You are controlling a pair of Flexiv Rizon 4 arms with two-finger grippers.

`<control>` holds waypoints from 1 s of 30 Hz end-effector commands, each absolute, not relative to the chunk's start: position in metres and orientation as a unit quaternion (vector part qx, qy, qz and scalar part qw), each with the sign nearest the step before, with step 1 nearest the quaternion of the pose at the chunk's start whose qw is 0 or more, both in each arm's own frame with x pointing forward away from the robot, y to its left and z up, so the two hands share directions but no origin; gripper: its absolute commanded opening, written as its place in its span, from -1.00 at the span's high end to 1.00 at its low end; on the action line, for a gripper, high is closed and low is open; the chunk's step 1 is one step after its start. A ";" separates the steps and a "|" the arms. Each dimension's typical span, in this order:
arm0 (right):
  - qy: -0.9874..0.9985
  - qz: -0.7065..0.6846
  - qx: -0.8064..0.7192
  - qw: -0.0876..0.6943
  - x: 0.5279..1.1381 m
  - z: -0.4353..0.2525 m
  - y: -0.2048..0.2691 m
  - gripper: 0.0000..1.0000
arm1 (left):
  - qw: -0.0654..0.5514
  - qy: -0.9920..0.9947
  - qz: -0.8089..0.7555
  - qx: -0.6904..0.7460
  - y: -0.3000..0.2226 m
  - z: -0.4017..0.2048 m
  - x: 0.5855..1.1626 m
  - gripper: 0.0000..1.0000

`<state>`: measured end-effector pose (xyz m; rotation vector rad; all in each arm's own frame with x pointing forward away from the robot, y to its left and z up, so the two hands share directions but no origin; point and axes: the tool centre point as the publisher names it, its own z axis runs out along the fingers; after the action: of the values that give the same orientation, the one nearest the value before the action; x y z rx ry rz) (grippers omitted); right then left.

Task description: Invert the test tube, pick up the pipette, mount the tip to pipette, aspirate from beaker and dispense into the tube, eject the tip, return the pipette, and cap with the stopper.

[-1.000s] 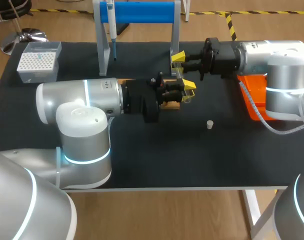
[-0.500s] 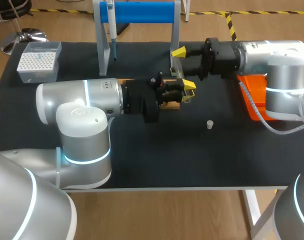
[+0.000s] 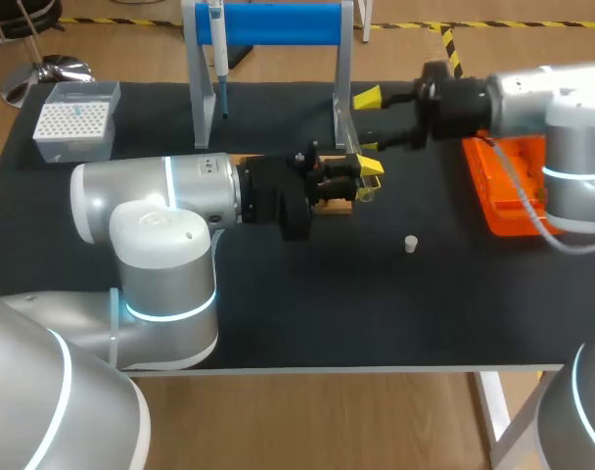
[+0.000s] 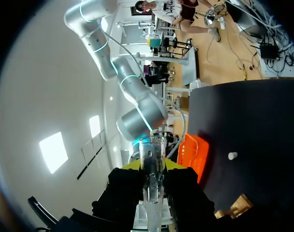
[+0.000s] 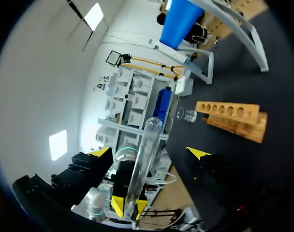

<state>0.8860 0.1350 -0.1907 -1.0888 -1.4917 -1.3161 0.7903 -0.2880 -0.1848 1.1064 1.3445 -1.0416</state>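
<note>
No text, number, label or sign can be read in any view. The clear glass test tube [image 4: 152, 166] and the white box of pipette tips [image 3: 76, 119] show no mark that can be made out.
</note>
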 end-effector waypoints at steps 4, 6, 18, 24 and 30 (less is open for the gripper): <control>-0.620 -0.568 -0.416 0.347 0.873 -0.177 0.092 -1.00 | 0.529 0.563 -0.435 0.462 -0.290 -0.185 0.791 1.00; -0.627 -0.577 -0.409 0.327 0.876 -0.180 0.084 -1.00 | 0.529 0.563 -0.435 0.462 -0.290 -0.185 0.791 1.00; -0.733 -0.553 -0.338 0.207 0.884 -0.217 0.062 -1.00 | 0.529 0.563 -0.435 0.462 -0.290 -0.185 0.791 1.00; -0.781 -0.522 -0.301 0.163 0.886 -0.235 0.068 -1.00 | 0.529 0.563 -0.435 0.462 -0.290 -0.185 0.791 1.00; -0.787 -0.523 -0.297 0.133 0.895 -0.254 0.072 -1.00 | 0.529 0.563 -0.435 0.462 -0.290 -0.185 0.791 1.00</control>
<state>0.8913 0.0657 -0.2454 -0.8626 -2.2787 -1.4991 0.7903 -0.2880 -0.1849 1.1064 1.3446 -1.0416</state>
